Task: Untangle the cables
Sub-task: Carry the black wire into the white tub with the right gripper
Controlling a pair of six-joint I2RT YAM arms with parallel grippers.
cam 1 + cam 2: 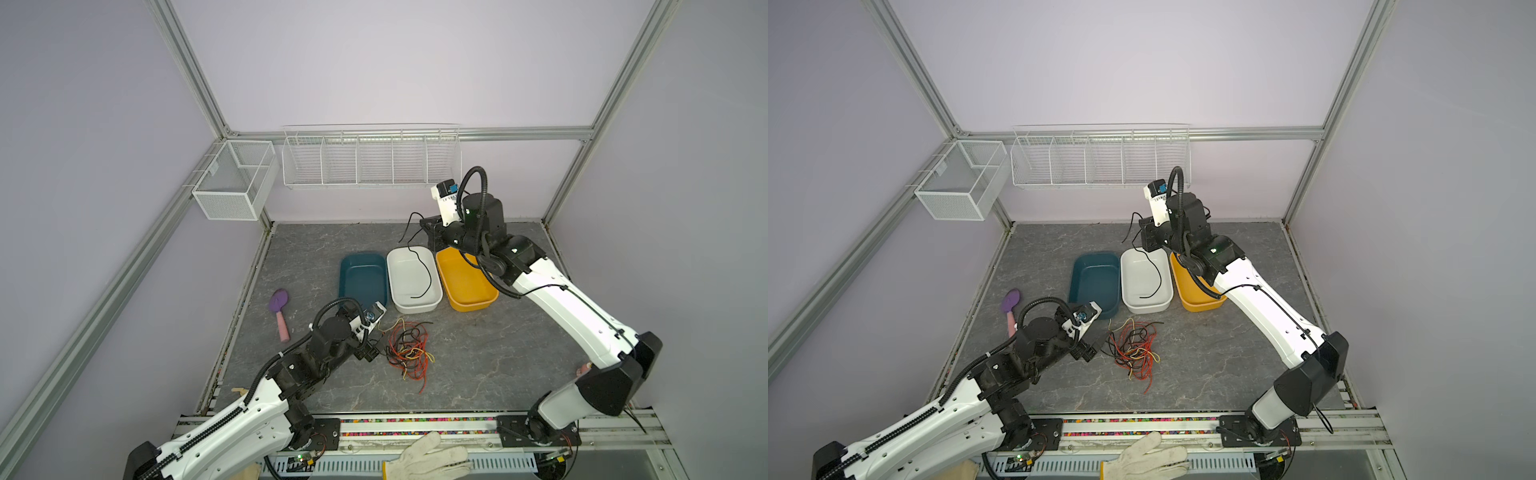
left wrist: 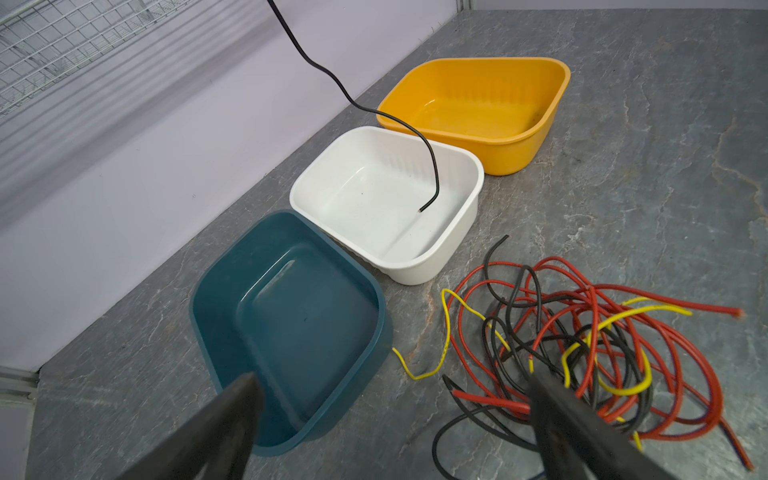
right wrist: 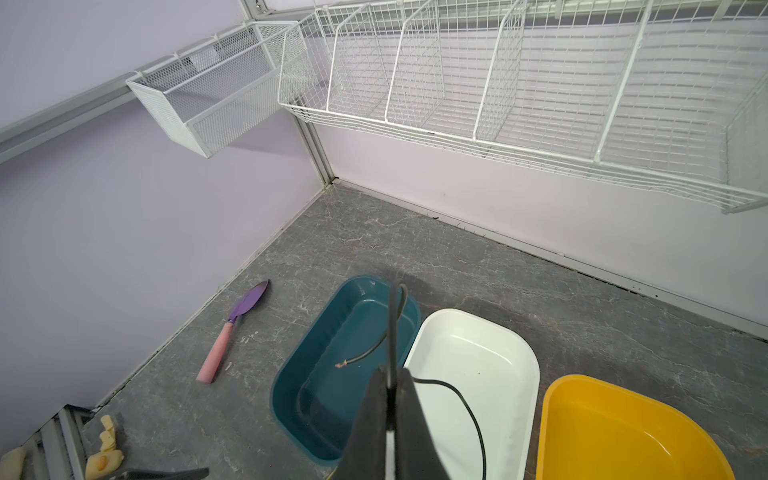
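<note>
A white work glove lies on the front rail, nearest of all and playing no part in the job. Beyond it the left gripper sits low with its jaws spread wide and nothing between them, right at the edge of the tangle of red, black and yellow cables. I'd guess it is placed to pin the heap or pick the next strand.

The right gripper is pinched tight on a single black cable, raised high at the back so the loose end dangles into the white tub. That looks like a drop-off, clear of the pile.

The teal tub and the yellow tub flank it, perhaps one per colour. A purple trowel lies well apart.

There is small print on the right wrist's camera mount, but it is too fine to read.
</note>
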